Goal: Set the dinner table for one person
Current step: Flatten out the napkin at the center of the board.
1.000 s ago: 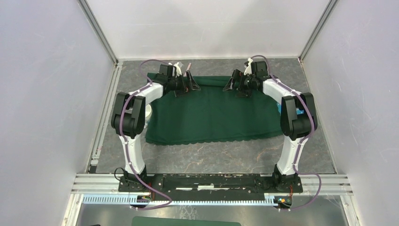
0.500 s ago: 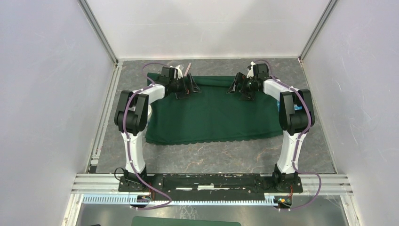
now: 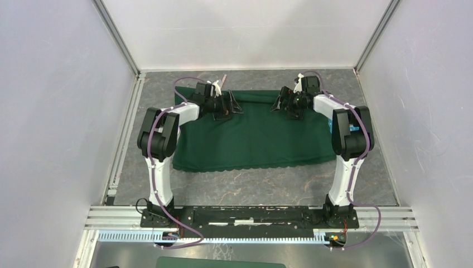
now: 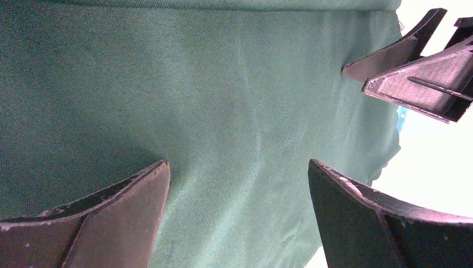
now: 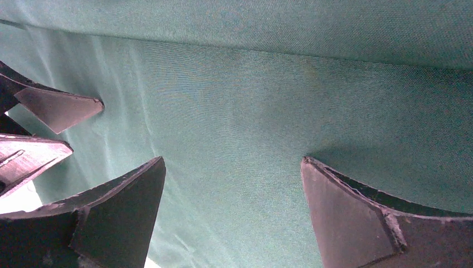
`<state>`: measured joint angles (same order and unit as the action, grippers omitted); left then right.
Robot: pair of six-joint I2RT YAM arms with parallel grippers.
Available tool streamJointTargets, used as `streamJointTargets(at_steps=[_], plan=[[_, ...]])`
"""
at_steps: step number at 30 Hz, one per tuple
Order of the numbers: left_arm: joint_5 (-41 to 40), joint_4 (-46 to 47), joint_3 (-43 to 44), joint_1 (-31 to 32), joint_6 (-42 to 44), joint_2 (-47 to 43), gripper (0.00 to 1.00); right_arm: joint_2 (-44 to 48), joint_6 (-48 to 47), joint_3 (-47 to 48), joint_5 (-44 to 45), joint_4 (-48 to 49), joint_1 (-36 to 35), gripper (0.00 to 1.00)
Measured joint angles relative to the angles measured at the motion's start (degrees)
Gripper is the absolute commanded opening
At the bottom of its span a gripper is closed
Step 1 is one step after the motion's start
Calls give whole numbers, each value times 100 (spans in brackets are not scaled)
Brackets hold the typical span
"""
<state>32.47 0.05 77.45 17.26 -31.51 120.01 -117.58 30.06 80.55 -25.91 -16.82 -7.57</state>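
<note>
Top view: both arms are extended forward with elbows raised. The left gripper and right gripper are turned inward, facing each other over the far strip of the dark green scallop-edged cloth. Against 1.0 s ago, the left gripper is shifted slightly toward centre and the left elbow is drawn in. The right arm is little changed, and the cloth outline is unchanged. The dark-grey stone-look dinner table lies under the cloth and is exposed all round it, with neither gripper over bare table.

Left wrist: the jaws are spread wide and only cloth is seen between the fingertips. Contact cannot be told. The opposite gripper's fingers are seen upper right.

Right wrist: the jaws are likewise spread, with cloth between them and nothing pinched.
</note>
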Motion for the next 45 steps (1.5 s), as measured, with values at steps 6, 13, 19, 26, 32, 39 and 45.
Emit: streamJointTargets(at_steps=[6,13,19,26,32,39,45], plan=[[79,-35,-334,13,4,-247,100,131,-170,-153,-11,-85,11,98],[109,-214,-1121,28,13,-861,100,470,-385,-540,-9,-348,13,98],[76,-570,-1368,44,81,-1165,100,743,-494,-793,11,-723,15,98],[50,-752,-1641,48,101,-1436,100,1106,-647,-1058,63,-1174,15,98],[-46,-881,-2006,50,103,-1818,100,1410,-741,-1191,81,-1327,17,98],[-90,-1255,-1711,50,122,-1926,100,1325,-748,-568,76,-1668,35,98],[-87,-1335,-439,50,273,-1530,100,1008,-610,573,52,-1248,133,98]])
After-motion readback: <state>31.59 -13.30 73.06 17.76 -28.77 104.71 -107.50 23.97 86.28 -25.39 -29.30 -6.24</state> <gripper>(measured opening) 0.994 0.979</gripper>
